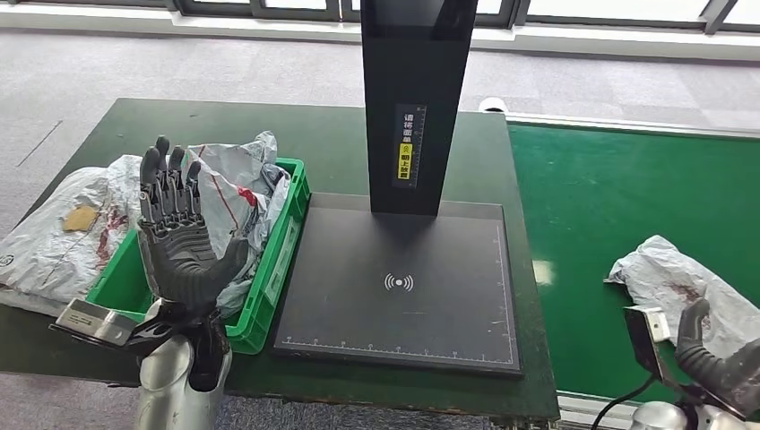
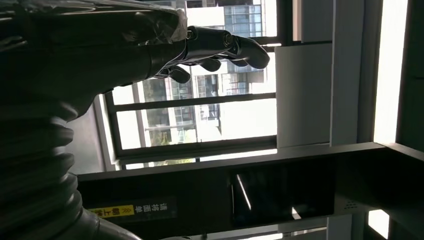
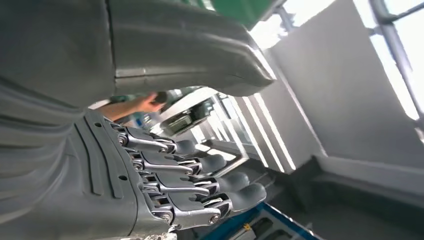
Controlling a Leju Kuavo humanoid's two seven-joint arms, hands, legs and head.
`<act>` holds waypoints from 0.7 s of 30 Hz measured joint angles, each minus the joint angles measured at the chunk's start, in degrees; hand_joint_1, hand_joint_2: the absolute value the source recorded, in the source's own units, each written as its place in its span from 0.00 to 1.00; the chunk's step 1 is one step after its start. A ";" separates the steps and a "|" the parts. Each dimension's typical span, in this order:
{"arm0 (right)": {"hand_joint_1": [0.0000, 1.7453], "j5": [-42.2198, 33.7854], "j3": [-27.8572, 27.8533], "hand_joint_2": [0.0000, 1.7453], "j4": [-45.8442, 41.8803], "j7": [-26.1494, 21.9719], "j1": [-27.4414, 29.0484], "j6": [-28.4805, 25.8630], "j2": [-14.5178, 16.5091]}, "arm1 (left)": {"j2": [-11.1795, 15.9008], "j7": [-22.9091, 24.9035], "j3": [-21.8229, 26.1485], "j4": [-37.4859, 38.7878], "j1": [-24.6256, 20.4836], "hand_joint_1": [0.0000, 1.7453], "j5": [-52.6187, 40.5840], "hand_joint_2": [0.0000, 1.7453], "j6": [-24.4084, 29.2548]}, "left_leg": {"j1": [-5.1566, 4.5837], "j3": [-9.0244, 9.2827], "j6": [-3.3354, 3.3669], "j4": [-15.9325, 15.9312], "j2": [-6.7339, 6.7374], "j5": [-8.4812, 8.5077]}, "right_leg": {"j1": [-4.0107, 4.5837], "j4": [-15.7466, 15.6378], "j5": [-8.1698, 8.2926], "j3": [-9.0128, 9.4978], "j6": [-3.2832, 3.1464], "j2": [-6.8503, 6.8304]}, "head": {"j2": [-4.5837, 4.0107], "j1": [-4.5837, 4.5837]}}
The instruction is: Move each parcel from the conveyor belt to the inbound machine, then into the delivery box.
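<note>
1 grey parcel sits in and 1 lies left of the green delivery box [image 1: 282, 246] at left of frame, left hand [image 1: 179, 237] raised over it, fingers spread and holding nothing; right hand [image 1: 721, 363] at lower right, grasp unclear, beside 1 parcel on the conveyor belt [image 1: 686, 282].

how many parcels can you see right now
3: one grey parcel on the conveyor belt by the right hand, one in the green delivery box, one left of it. Others may be hidden.

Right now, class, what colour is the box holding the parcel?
Green delivery box, clearest in the head view.
</note>
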 joint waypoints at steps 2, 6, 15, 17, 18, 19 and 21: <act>0.00 6.29 -6.48 0.00 3.82 3.29 -3.68 0.00 -1.62 | 0.04 0.01 -0.24 0.11 0.79 0.00 0.12 1.00 -0.20 | -0.02 0.00 0.01 0.01 -0.02 0.01 | -0.01 0.00 0.02 0.00 0.02 0.00 | 0.00 -0.01; 0.00 15.51 -12.02 0.00 9.58 20.10 -6.81 0.00 -5.18 | 0.07 0.03 -0.42 0.83 1.24 0.00 -0.53 1.00 0.18 | -0.02 -0.02 0.01 0.01 -0.05 0.01 | -0.02 0.01 0.02 0.03 0.03 -0.01 | 0.00 0.00; 0.00 17.02 -10.91 0.00 16.81 36.06 -7.47 0.00 -10.11 | 0.07 0.03 -0.52 2.20 1.56 0.00 -1.22 1.00 1.02 | -0.02 -0.04 0.03 0.00 -0.14 -0.02 | -0.02 0.00 -0.04 0.03 0.07 -0.09 | 0.00 0.01; 0.00 16.97 -9.19 0.00 18.65 40.03 -7.22 0.00 -11.51 | 0.07 0.04 -0.63 2.46 1.67 0.00 -1.60 1.00 1.47 | -0.02 -0.04 0.03 0.00 -0.13 -0.02 | -0.02 0.00 -0.04 0.03 0.08 -0.08 | 0.00 0.01; 0.00 16.87 -8.38 0.00 19.54 40.76 -7.15 0.00 -12.24 | 0.07 0.04 -0.74 2.59 1.69 0.00 -1.85 1.00 1.76 | -0.02 -0.03 0.03 0.00 -0.11 -0.02 | -0.03 0.00 -0.04 0.03 0.08 -0.06 | 0.00 0.01; 0.00 16.74 -7.66 0.00 20.41 41.08 -7.15 0.00 -12.98 | 0.07 0.04 -0.86 2.71 1.70 0.00 -2.10 1.00 2.09 | -0.02 -0.03 0.04 0.01 -0.11 -0.02 | -0.03 0.00 -0.04 0.03 0.08 -0.05 | 0.00 0.01; 0.00 16.57 -6.86 0.00 21.78 40.79 -7.31 0.00 -14.16 | 0.07 0.03 -1.11 2.93 1.70 0.00 -2.49 1.00 2.59 | -0.03 -0.04 0.04 0.01 -0.12 -0.02 | -0.04 0.00 -0.03 0.04 0.09 -0.07 | 0.00 0.01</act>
